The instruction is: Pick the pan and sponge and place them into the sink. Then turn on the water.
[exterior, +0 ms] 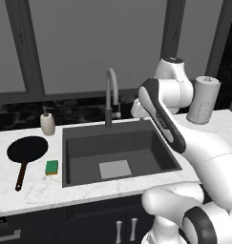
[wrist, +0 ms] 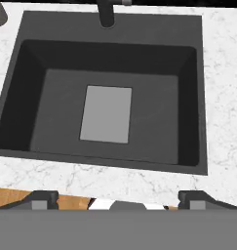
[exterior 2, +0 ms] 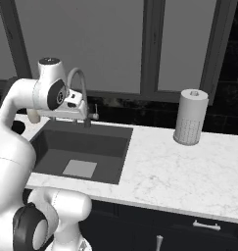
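Black pan [exterior: 27, 148] sits flat on the marble counter [exterior: 36, 188] left of the sink [exterior: 74, 164], long thin brown handle trailing toward the front edge; sponge [exterior: 51, 167] lies just beside the sink's left rim, green top over yellow, apart from the pan. That's the left base view, w/ the gooseneck faucet [exterior: 110, 95] behind the basin, soap dispenser [exterior: 47, 122] off to the left, paper roll [exterior: 203, 100] at right. Pan looks stiff, prob. the heavier of the two and likely to tip if taken far out on the handle, so grab the handle close to the disc or pinch the rim. Sponge should be light and soft, squashes under the pads; take it across the short sides. Over to the right base view: arm's hand hangs above the basin near the faucet, basin bare except its light grey patch. Hand view now: looking straight down into the sink, gripper [wrist: 119, 197] fingertips [wrist: 42, 198] set wide apart at the bottom, nothing between them, nothing held. Both pickups not yet done, I'd say.
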Controlling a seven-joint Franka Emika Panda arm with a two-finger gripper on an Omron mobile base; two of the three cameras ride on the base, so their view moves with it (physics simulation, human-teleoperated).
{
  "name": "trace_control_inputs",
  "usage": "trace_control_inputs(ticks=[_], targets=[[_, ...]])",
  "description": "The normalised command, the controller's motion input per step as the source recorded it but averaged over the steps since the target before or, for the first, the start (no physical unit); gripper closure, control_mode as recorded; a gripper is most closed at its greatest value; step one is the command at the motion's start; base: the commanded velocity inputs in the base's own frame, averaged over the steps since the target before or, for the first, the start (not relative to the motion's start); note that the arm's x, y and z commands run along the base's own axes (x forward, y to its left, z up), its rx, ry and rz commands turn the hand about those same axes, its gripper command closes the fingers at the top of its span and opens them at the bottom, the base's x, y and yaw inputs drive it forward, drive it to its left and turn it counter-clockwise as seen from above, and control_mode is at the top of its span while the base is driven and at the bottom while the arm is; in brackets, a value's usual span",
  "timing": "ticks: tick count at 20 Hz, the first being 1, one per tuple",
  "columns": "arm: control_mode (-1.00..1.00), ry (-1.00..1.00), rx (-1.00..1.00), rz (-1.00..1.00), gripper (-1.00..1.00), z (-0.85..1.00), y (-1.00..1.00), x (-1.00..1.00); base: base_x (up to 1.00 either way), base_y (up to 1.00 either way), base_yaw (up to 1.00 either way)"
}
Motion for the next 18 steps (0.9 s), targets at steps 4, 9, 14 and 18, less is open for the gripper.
trace_control_inputs(ticks=[4, 9, 14, 18], targets=[[-1.0, -0.01, 0.0, -0.1, -1.0, -0.18, 1.0, -0.01, 0.0, 0.0, 0.0], [-1.0, 0.02, -0.01, -0.08, -1.0, -0.31, 1.0, 0.17, 0.0, 0.0, 0.0], [-1.0, 0.22, -0.02, -0.05, -1.0, -0.42, 1.0, 0.28, 0.0, 0.0, 0.0], [-1.0, 0.27, 0.0, -0.04, -1.0, -0.44, 1.0, 0.32, 0.0, 0.0, 0.0]])
